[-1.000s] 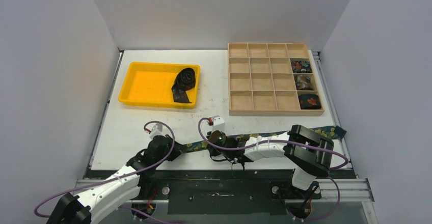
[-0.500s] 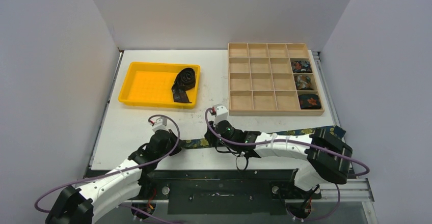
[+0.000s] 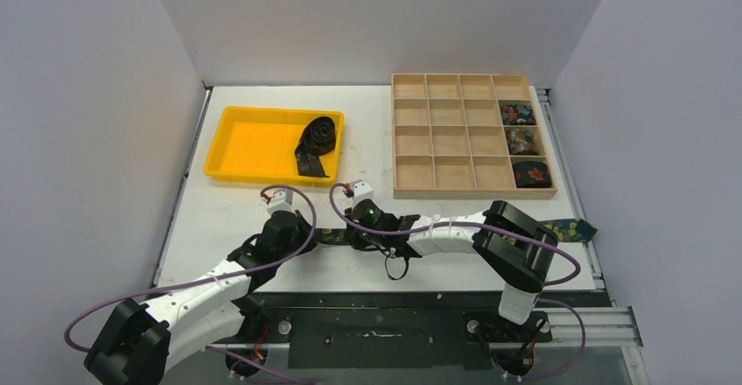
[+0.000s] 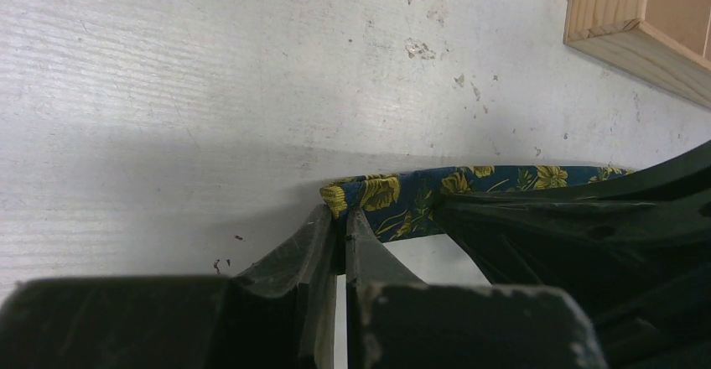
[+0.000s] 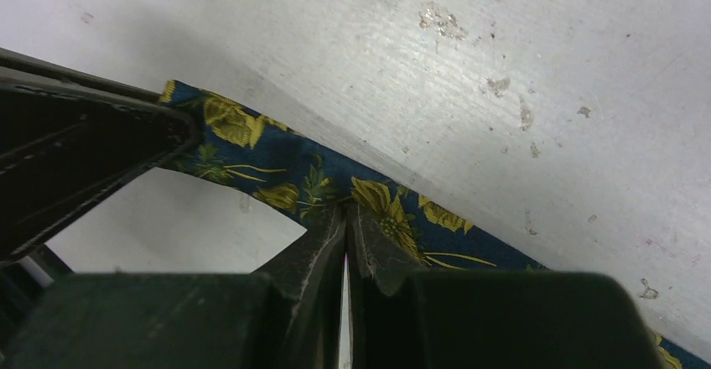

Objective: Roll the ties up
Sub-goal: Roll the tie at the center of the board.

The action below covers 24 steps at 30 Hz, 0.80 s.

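A navy tie with yellow flowers lies as a long strip across the near part of the table, its right end near the table's right edge. My left gripper is shut on its left end; the left wrist view shows the jaws pinching the tie. My right gripper is shut on the same tie a little to the right; the tie runs towards the left gripper. A plain black tie, partly coiled, lies in the yellow tray.
A wooden compartment box stands at the back right, with rolled ties in three right-column cells. Its corner shows in the left wrist view. The right arm lies over most of the strip.
Both grippers have moved away from the near edge with the tie in them. The right gripper has come left, closer to the left gripper.
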Tool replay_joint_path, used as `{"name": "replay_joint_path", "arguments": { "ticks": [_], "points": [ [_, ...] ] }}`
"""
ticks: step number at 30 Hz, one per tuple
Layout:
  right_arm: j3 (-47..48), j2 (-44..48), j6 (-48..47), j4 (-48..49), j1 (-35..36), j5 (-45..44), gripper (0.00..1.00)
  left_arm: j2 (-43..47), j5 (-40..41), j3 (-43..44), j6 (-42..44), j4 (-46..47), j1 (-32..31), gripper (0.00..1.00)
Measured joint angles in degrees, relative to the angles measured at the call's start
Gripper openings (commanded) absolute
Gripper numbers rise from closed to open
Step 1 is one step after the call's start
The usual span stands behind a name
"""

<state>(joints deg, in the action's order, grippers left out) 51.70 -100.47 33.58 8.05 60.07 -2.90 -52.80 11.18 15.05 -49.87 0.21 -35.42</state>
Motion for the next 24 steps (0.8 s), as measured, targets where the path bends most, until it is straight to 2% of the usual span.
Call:
{"name": "replay_joint_path", "arguments": {
  "ticks": [14,24],
  "points": [
    [0.7,-2.9,1.7,-0.2,-0.2,0.0,0.05,2.1,-0.1,0.0,1.1,0.0,0.3,0.00],
    [0.3,-6.4,7.6,9.2,-0.7,4.1,0.05,4.4,-1.1,3.8,3.5,-3.0,0.3,0.00]
  ]
}}
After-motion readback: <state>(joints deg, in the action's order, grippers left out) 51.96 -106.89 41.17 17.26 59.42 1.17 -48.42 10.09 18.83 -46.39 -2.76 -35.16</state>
